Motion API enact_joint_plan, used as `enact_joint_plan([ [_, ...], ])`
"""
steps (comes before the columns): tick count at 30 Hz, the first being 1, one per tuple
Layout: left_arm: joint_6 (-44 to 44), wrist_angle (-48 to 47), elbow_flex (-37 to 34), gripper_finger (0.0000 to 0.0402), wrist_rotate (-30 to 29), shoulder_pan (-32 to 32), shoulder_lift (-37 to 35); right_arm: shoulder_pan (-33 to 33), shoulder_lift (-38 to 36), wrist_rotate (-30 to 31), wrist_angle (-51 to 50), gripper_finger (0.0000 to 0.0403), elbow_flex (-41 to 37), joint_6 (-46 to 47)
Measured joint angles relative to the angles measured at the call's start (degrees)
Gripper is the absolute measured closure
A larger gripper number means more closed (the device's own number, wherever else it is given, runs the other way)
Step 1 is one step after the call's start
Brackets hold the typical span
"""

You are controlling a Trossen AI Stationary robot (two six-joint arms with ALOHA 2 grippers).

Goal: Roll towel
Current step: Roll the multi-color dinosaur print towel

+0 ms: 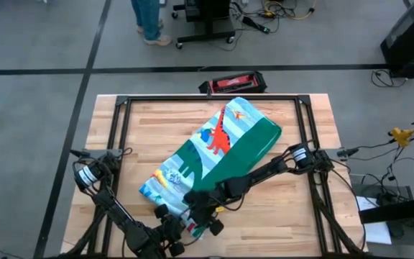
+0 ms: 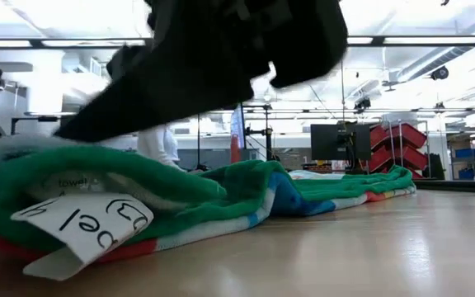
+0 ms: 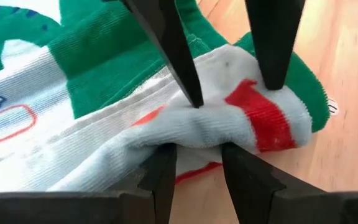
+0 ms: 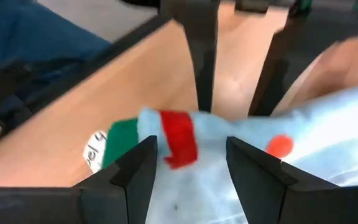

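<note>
At the near edge of the table [image 1: 279,216]: both arms brought together over one end of the towel [image 1: 221,147].
Towel position: folded into a long band, lying diagonally across the table, far end towards the back rail, near end bunched under the two tools.
Towel near end: pale blue with a red patch and green border, humped up off the wood; white paper tag [image 2: 85,223] hanging from it.
Left tool [image 3: 197,158]: under the fold of the bunched near corner, the two fingers part open.
Right tool [image 4: 191,155]: facing the left one across the same corner, fingers astride the cloth and part open, as far as can be judged.
Step in hand: start of the roll, near end gathered and lifted but no full turn made, most of the band flat.
Next move, as a judgement: carrying the lifted edge over and forwards along the band, both tools moving level so the roll stays straight.
Needs: firm hold on all layers, even tension.
Risk: corner slipping free, or roll skewing towards one side.
</note>
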Motion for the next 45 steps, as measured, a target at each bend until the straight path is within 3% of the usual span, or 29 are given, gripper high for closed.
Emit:
enact_joint_plan([
  [9,0.02,0.64,0.0,0.0285,0.43,-0.2,0.0,0.11,-0.78,-0.31,0.31,0.0224,-3.15,-0.03],
  [17,0.87,1.71,0.71,0.0285,1.49,-1.07,-0.17,0.34,3.92,-0.45,11.03,0.0224,-5.72,1.04],
  [25,7.76,1.88,2.23,0.0285,0.49,-0.71,-0.22,1.86,8.48,-0.17,17.27,0.0224,-2.74,4.8],
  [33,8.75,1.25,2.23,0.0285,0.12,-0.52,-0.27,2.11,8.23,0.22,15.5,0.0224,-0.46,5.85],
  [45,9.05,0.59,2.23,0.0285,-1.07,-0.37,-0.35,2.07,4.93,4.37,1.66,0.0224,3.42,3.57],
])
